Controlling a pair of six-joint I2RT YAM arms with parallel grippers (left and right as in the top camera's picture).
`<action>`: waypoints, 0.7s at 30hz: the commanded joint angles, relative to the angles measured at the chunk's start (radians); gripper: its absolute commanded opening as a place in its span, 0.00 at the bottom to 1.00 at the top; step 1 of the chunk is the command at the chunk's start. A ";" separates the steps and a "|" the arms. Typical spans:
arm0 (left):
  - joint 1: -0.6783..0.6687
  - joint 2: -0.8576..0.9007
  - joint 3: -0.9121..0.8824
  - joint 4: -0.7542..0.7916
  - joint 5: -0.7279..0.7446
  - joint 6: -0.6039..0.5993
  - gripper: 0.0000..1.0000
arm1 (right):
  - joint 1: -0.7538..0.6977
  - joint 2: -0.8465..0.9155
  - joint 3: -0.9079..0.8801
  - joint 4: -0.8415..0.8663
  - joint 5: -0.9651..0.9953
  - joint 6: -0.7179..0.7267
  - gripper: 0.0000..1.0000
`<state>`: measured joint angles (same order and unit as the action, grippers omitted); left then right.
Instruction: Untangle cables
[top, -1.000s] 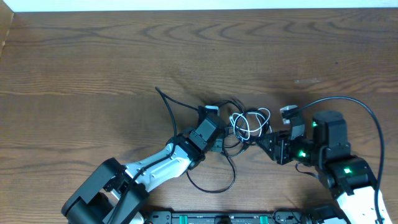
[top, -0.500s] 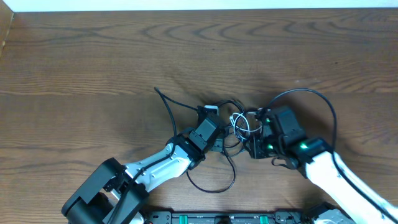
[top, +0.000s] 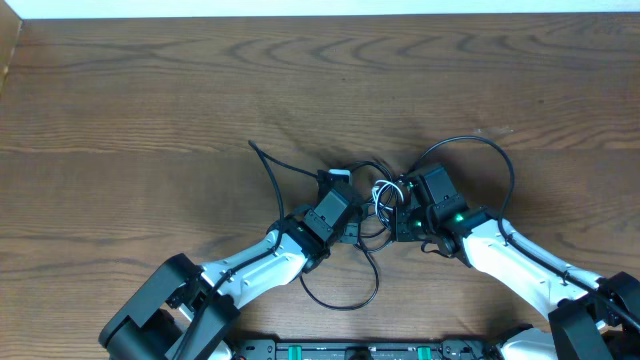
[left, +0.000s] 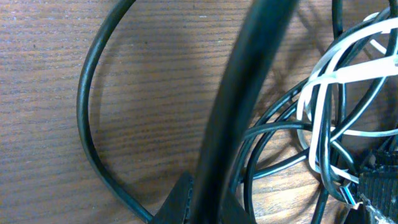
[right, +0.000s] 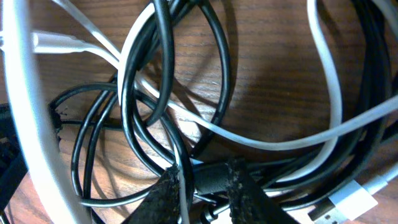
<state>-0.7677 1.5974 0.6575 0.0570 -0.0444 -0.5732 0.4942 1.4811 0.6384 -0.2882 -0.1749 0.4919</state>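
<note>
Black and white cables (top: 388, 195) knot overhead; wrist views show left tool (top: 345, 188) clamping one, right tool (right: 196, 186) apparently pinching another.

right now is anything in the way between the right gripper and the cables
Nothing visible does. The right gripper is down in the cables, with a black strand between its fingers; whether it is clamped, I cannot tell.

The left arm (top: 250, 265) reaches in from 7 o'clock, its left gripper (left: 186, 200) pointing toward 1 o'clock and clamped on a black cable (left: 249, 93). The right arm (top: 510, 260) comes in from 5 o'clock. The right gripper (right: 202, 186) faces 9 o'clock, fingers (right: 163, 199) slightly apart; whether they pinch anything is unclear.
</note>
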 joint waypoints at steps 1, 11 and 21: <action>0.005 0.005 0.013 -0.002 -0.020 -0.008 0.08 | 0.005 0.011 0.002 0.009 -0.001 0.009 0.18; 0.005 0.005 0.013 -0.002 -0.021 -0.008 0.08 | 0.005 0.011 0.002 0.038 -0.022 0.009 0.12; 0.005 0.005 0.013 -0.003 -0.021 -0.007 0.08 | 0.005 0.011 0.002 0.045 -0.040 0.009 0.01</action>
<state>-0.7677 1.5974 0.6575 0.0570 -0.0444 -0.5732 0.4942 1.4822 0.6384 -0.2443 -0.1955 0.4961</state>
